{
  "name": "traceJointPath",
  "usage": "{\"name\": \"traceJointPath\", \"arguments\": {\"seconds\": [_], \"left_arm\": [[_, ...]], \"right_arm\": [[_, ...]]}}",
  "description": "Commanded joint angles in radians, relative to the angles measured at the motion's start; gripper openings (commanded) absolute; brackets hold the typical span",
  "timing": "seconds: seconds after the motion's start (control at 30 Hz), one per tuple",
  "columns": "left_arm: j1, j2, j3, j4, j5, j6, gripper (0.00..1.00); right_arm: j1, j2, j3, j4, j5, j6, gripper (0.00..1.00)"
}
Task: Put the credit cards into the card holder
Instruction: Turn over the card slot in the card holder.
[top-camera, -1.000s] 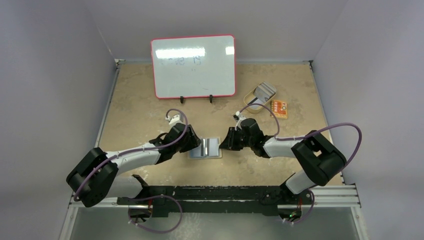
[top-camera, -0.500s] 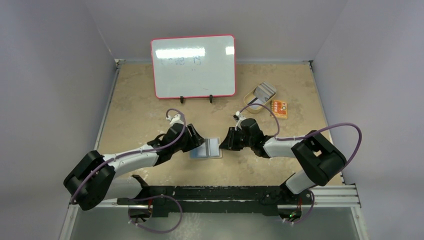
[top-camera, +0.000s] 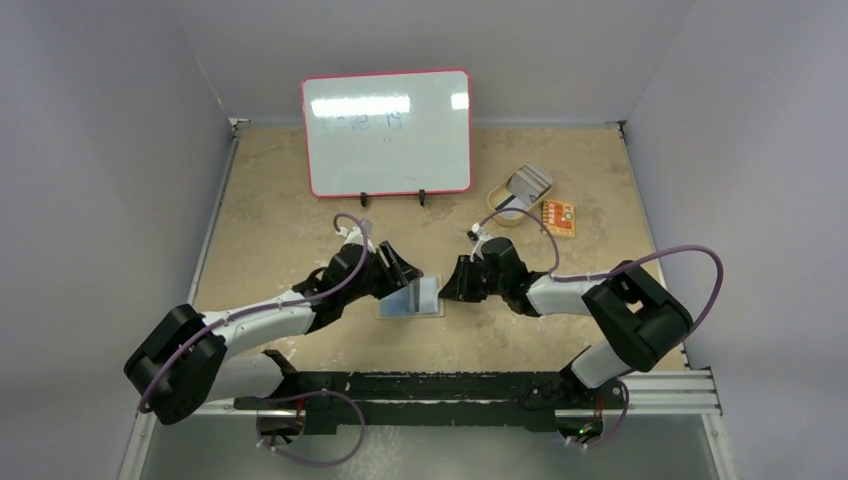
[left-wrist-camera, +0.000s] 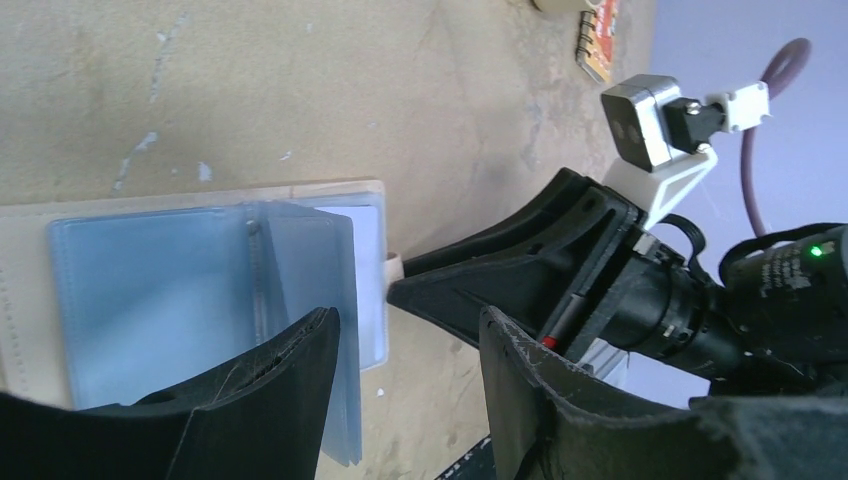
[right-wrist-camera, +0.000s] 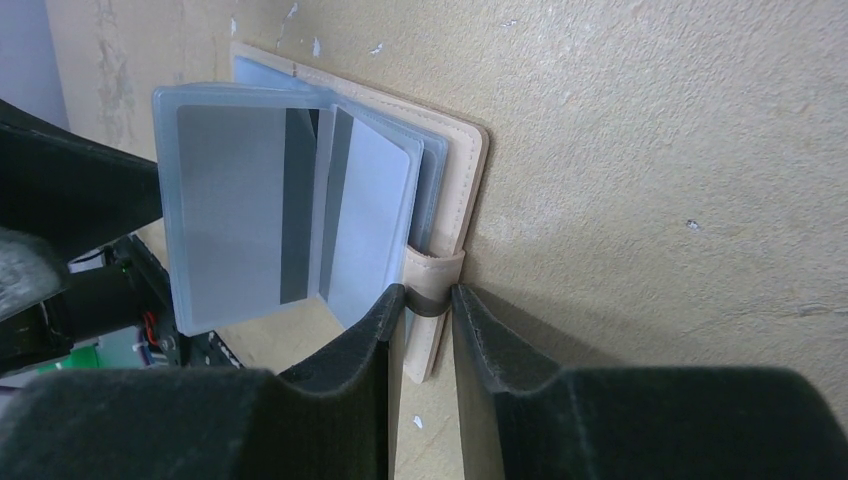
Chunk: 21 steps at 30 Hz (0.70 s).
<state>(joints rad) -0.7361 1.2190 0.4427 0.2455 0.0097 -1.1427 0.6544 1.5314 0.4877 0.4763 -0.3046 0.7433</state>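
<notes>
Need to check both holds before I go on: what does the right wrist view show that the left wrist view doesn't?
Only right wrist: a striped card inside a raised sleeve. Only left wrist: the left gripper open at the sleeves, plus an orange item at the frame's top edge. Both: the open card holder lying on the table, and the right gripper pinching it by its snap tab.

The left arm stretches low from its base toward two o'clock. The left gripper (top-camera: 402, 272) is tipped upward, its jaws spread wide. The right arm folds at the elbow and reaches toward nine o'clock, low over the counter (top-camera: 280, 220). The right gripper (top-camera: 447, 287) has its jaws pinched on the tab of the card holder (right-wrist-camera: 470, 200).
</notes>
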Motion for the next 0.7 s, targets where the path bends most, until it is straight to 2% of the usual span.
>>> {"name": "traceJointPath", "arguments": {"seconds": [0.0, 0.2, 0.43, 0.57, 0.67], "left_arm": [[-0.009, 0.000, 0.006, 0.103, 0.049, -0.025, 0.53], [-0.016, 0.032, 0.013, 0.177, 0.097, -0.036, 0.52], [-0.017, 0.049, 0.030, 0.137, 0.062, 0.015, 0.51], [-0.017, 0.005, 0.054, 0.047, 0.024, 0.062, 0.50], [-0.016, -0.077, 0.072, -0.098, -0.051, 0.117, 0.50]], "right_arm": [[0.007, -0.011, 0.006, 0.013, 0.017, -0.016, 0.26], [0.007, -0.074, 0.031, -0.092, 0.063, -0.025, 0.27], [0.000, -0.201, 0.170, -0.343, 0.368, -0.119, 0.32], [-0.016, -0.216, 0.243, -0.386, 0.496, -0.236, 0.34], [-0.028, -0.194, 0.328, -0.416, 0.595, -0.370, 0.37]]}}
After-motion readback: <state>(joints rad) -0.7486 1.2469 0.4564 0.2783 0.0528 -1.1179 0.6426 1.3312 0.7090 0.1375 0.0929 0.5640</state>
